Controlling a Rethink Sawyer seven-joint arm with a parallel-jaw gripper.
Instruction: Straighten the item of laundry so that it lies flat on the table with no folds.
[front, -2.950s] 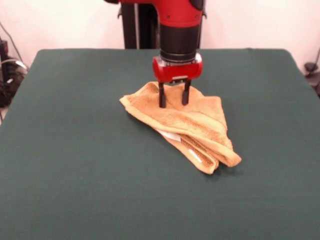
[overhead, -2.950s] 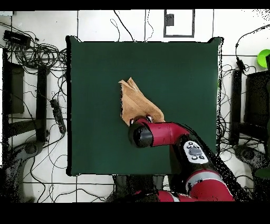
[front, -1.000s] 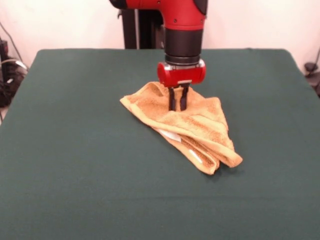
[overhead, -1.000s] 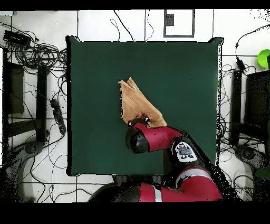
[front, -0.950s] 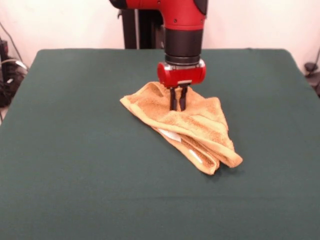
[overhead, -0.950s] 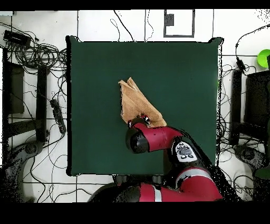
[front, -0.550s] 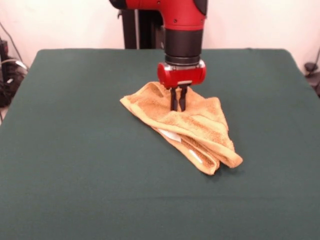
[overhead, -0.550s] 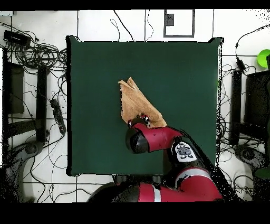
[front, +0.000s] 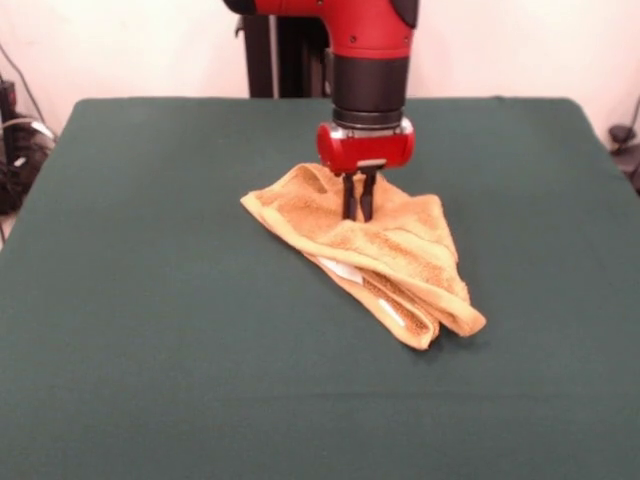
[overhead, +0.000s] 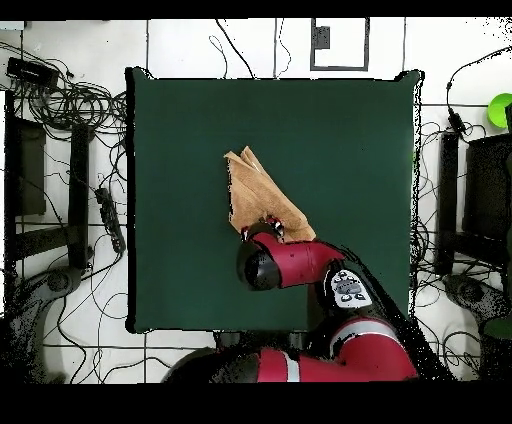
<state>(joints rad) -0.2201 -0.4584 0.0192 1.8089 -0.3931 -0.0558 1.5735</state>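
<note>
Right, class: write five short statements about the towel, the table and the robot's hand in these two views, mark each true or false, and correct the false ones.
1. The towel lies flat with no folds. False: it is folded over itself, with layered edges showing at its near end in the front view.
2. The hand is down on the towel. True: its dark fingers stand close together with their tips in the cloth.
3. The towel hangs over the table edge. False: it lies well inside, with green surface all round.
4. A white tag shows on the towel. True.
5. The hand is at the towel's end farthest from the robot. False: it is at the end nearer the base.
</note>
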